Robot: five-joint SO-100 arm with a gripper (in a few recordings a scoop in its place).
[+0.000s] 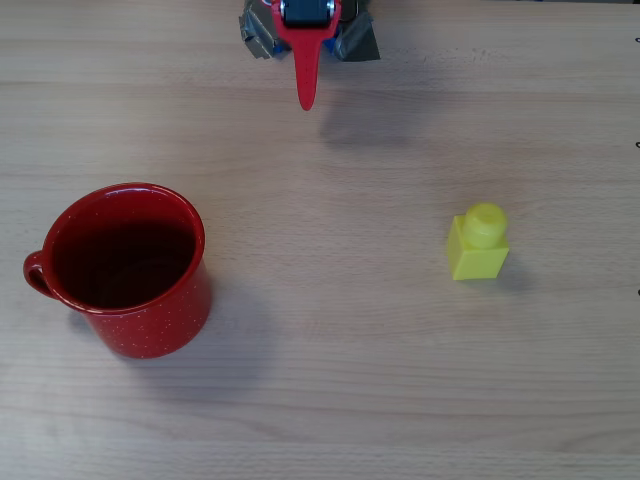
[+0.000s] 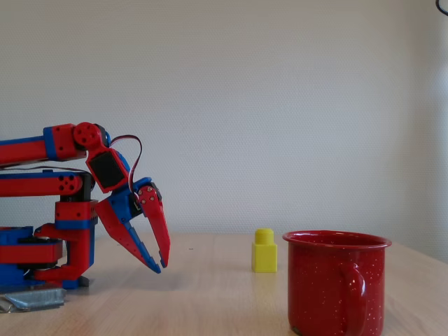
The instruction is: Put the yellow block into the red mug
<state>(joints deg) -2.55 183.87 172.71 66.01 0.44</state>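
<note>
The small bright yellow plastic brick (image 1: 478,247), a cube with one round stud on top, stood upright on the pale wooden desk (image 1: 340,380), well apart from the glossy red speckled enamel mug (image 1: 125,268), which sat upright with its dark mouth uncovered. Bare desk lay between them. In the fixed view the red-and-blue end effector (image 2: 158,263) hung near the arm's base, its fingertips nearly together and holding nothing, clear of both.
</note>
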